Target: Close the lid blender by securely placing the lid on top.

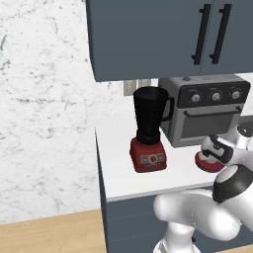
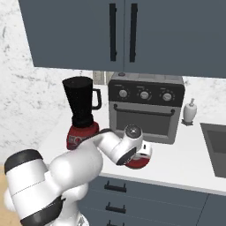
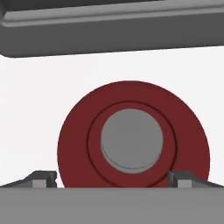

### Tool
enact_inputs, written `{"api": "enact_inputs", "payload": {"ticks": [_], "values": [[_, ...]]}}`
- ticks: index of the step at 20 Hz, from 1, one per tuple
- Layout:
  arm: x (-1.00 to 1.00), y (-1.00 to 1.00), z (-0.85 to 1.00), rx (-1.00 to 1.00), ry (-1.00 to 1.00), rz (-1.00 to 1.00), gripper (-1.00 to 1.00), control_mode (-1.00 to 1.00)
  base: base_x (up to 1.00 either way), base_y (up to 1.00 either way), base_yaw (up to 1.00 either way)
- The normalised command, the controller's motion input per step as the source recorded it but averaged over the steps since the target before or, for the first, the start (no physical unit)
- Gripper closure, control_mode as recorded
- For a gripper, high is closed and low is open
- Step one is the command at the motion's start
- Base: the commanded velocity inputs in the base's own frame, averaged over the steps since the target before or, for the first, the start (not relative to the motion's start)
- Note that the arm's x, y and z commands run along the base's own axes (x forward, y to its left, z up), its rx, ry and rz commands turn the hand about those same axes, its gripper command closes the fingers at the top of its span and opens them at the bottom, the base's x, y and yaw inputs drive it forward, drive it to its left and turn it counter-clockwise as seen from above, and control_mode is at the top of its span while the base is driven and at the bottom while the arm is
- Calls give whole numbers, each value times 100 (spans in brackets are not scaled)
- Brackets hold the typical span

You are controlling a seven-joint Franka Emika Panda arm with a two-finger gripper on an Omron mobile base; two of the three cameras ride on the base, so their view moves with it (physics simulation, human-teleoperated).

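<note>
The red round lid with its pale grey centre knob lies flat on the white counter, right under my hand. My gripper hangs just above it, open, one fingertip beside the disc, the other over it, and nothing held. From the base cameras the lid peeks out beneath the hand, in front of the toaster oven. The blender, a dark jar on a red base, stands uncovered to the lid's left.
A grey toaster oven stands just behind the lid. Dark upper cabinets hang over the counter. A small white bottle and a sink are at the right. The counter's front edge is close.
</note>
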Motion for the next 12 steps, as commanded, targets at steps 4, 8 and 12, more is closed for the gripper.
{"api": "enact_inputs", "payload": {"ticks": [4,8,12], "values": [[11,-24,-22,0,0,3,-100,-100,0,0,0],[12,-23,-19,0,0,1,-100,-100,0,0,0],[19,-5,-18,0,0,1,-100,-100,0,0,0]]}}
